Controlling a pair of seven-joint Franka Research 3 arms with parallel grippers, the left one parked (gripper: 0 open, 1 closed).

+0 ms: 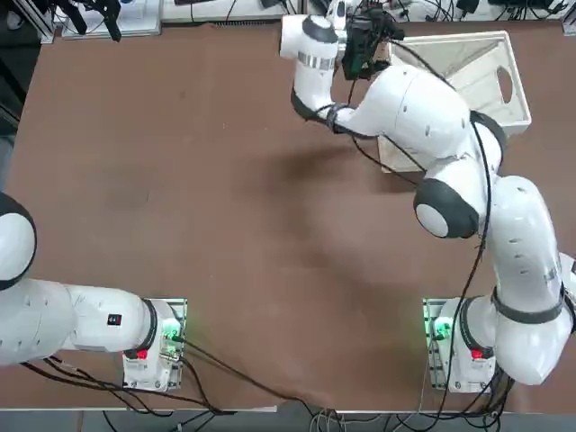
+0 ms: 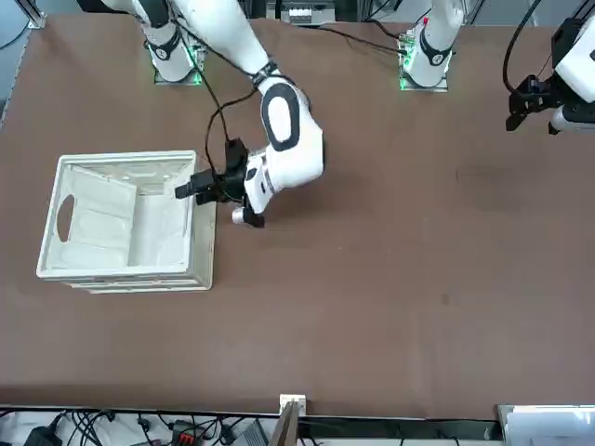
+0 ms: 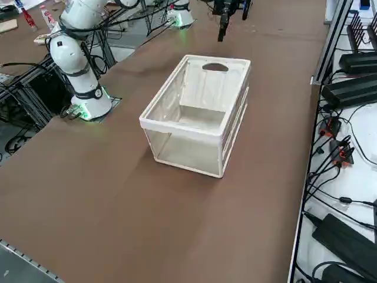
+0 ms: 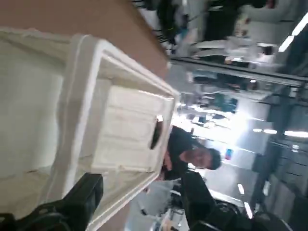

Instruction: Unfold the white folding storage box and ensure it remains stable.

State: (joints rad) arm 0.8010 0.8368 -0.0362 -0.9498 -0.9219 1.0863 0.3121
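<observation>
White folding storage box point(image 2: 125, 223) stands mouth-up, long axis crosswise; right gripper's fingers point(image 2: 183, 190) spread, empty.

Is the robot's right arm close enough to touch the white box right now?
No. The right gripper hovers just beside the white folding storage box, fingers open. Nothing lies between them on the table.

No text, label, brand, number or sign could be read, on any thing, in any view
</observation>
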